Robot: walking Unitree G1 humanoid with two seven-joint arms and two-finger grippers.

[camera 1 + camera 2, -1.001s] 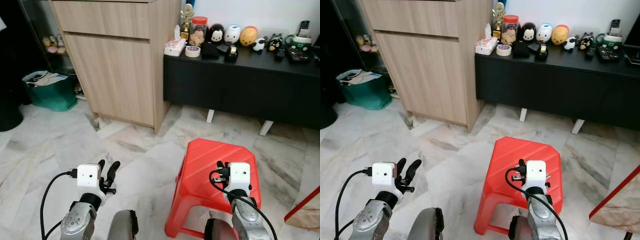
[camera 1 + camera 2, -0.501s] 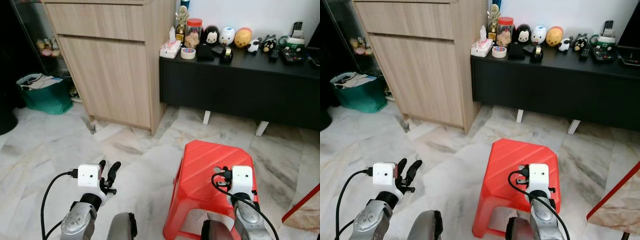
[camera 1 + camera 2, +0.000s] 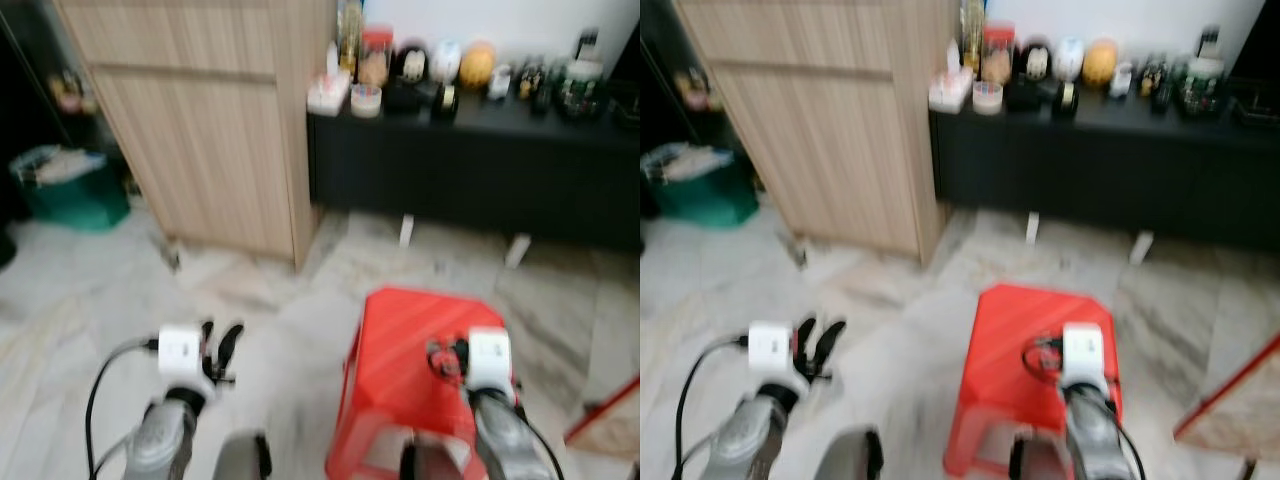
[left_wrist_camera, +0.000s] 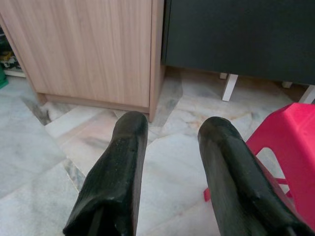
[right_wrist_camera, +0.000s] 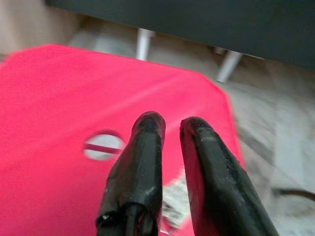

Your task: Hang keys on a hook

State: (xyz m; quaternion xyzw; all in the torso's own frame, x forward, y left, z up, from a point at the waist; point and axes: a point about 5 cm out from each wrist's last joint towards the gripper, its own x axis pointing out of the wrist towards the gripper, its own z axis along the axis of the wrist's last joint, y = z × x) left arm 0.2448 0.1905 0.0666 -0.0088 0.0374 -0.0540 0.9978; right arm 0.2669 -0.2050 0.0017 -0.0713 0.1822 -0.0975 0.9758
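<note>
My right gripper [image 5: 170, 123] hangs over the red plastic stool [image 3: 400, 350], its black fingers [image 5: 142, 162] nearly together. Low in the narrow gap is a small pale, metallic-looking thing [image 5: 173, 199] that looks like the keys, too blurred to make out. In the left eye view the right gripper [image 3: 445, 358] sits above the stool's near part. My left gripper [image 3: 220, 340] is held low over the marble floor, open, with nothing between its fingers [image 4: 123, 162].
A tall light-wood cabinet [image 3: 200, 130] stands ahead on the left. A low black sideboard [image 3: 480, 170] to its right carries several toys and jars. A green bag [image 3: 65, 185] sits far left. A red-edged object [image 3: 605, 420] shows at the lower right.
The whole picture has shifted and blurred, so the camera is moving; the cabinet and sideboard sit a little further left. Both arms have moved a little.
</note>
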